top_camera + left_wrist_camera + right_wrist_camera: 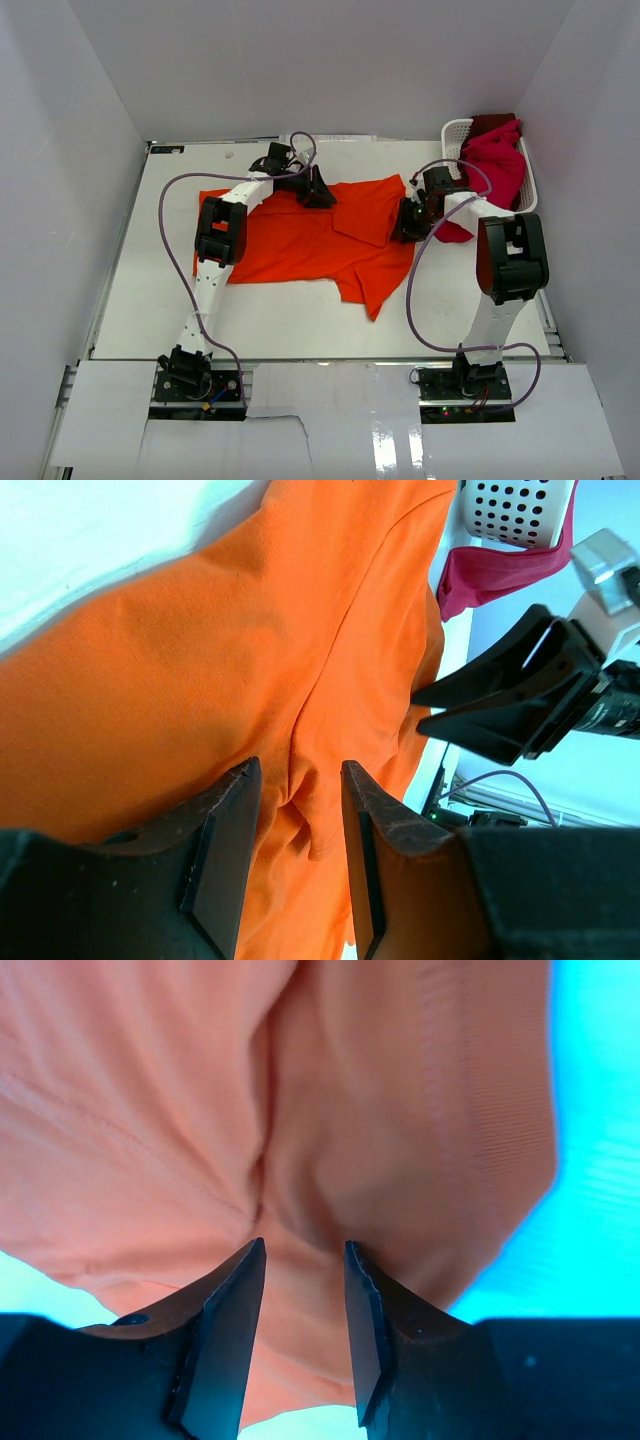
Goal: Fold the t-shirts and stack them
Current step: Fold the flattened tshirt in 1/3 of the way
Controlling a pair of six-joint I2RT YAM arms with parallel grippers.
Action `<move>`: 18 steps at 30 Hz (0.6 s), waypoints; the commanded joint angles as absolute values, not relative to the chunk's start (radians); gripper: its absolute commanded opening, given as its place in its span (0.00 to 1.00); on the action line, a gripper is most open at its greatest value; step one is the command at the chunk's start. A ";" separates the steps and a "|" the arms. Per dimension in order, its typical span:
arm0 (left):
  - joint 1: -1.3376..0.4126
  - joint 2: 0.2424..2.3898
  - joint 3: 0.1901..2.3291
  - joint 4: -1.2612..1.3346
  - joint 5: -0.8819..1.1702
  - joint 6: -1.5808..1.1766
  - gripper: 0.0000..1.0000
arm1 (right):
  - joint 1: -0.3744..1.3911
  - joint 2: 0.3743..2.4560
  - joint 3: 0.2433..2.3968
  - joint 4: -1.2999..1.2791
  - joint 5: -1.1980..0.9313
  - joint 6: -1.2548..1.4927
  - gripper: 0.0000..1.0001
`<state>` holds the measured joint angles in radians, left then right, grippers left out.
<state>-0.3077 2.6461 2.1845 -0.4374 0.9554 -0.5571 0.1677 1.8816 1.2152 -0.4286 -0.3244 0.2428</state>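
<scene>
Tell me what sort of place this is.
Probably a robot test booth: plain white walls box in a table, with the left arm and right arm bolted at its near edge and an orange t-shirt spread on it.

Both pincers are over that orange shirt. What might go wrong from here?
1. The orange t-shirt lies bunched into ridges under both the left pincer and right pincer; closing there might grab extra layers and fold creases in.
2. A crimson t-shirt hangs out of the basket beside the right arm; a swing could snag it.

overhead view, both wrists close to t-shirt (200, 630)
</scene>
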 commanded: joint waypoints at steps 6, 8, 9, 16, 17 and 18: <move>-0.291 2.620 2.209 -0.453 0.942 -0.537 0.50 | 0.146 1.911 1.308 -0.443 -0.278 0.189 0.44; -0.288 2.643 2.229 -0.453 0.937 -0.541 0.50 | 0.146 1.931 1.324 -0.442 -0.278 0.186 0.45; -0.287 2.651 2.233 -0.453 0.933 -0.543 0.51 | 0.144 1.953 1.331 -0.442 -0.275 0.186 0.45; -0.278 2.709 2.244 -0.428 0.927 -0.564 0.50 | 0.124 2.043 1.413 -0.442 -0.276 0.178 0.45; -0.276 2.712 2.246 -0.426 0.923 -0.565 0.50 | 0.121 2.052 1.422 -0.440 -0.276 0.178 0.45; -0.273 2.718 2.249 -0.422 0.922 -0.568 0.50 | 0.120 2.072 1.430 -0.442 -0.276 0.175 0.45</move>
<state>-0.2832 2.6877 2.2345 -0.4240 0.9756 -0.5819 0.1333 2.0193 1.3949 -0.4461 -0.2981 0.1989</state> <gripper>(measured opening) 0.502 0.447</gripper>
